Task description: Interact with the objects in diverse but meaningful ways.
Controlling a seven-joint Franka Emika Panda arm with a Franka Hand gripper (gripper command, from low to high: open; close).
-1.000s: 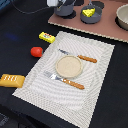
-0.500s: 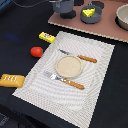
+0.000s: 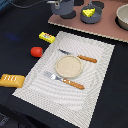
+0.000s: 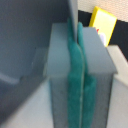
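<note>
In the wrist view my gripper [image 4: 76,37] is shut, its teal pads [image 4: 75,75] pressed on a thin blue-grey edge of the two-handled pot [image 4: 30,40]. In the exterior view the pot [image 3: 64,8] hangs from my gripper at the back above the brown board, and only a bit of the gripper [image 3: 55,2] shows at the top edge beside it. The yellow cheese wedge [image 3: 89,12] lies in a dark dish next to the pot. The yellow red-marked packet [image 3: 47,37], the red tomato [image 3: 36,51] and the orange-brown bread loaf [image 3: 11,80] lie on the dark table at the exterior view's left.
A striped placemat [image 3: 95,85] holds a beige plate [image 3: 69,66], a knife [image 3: 80,57] and a fork [image 3: 65,80] with orange handles. A cream bowl [image 3: 124,15] sits at the back on the exterior view's right. The brown board [image 3: 100,27] borders the mat's far side.
</note>
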